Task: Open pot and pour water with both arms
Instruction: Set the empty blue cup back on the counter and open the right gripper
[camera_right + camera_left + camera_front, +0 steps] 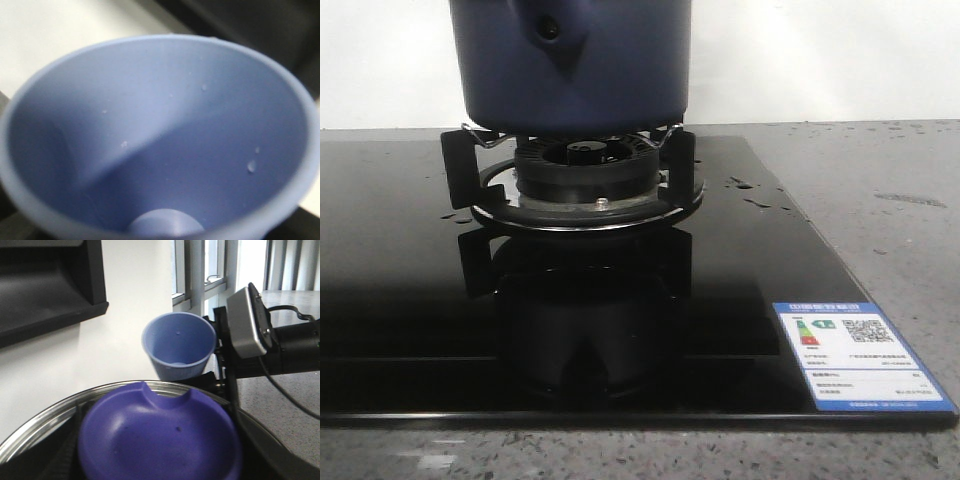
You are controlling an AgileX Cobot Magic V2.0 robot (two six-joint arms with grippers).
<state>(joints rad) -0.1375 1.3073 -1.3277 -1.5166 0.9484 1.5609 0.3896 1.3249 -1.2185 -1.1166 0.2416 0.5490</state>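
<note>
Pot (570, 70) squarely on the burner (585, 170), at the middle of the far half of the black glass hob (410, 300). Handle mount with its dark round hole facing the front camera. Top of the pot cut off by the picture edge, so no telling whether covered or not. Hob flat on the grey speckled tabletop (880, 200). Energy label (860, 355) stuck at the hob's near right corner. A few water drops (755, 195) on the glass toward the hob's right edge, beside the burner.

Pale blue cup (179, 345) aloft at the end of the right arm, tipped with its mouth toward the left wrist camera. Right gripper (214, 371) closed about the cup, jaws mostly hidden behind its wall. Small droplets clinging inside the cup (165, 140).

Close under the left wrist camera, a purple disc (160, 435) with a notch in its edge, ringed by a steel rim (45, 420). Left jaws out of sight: cannot tell whether wide, narrow or holding.
</note>
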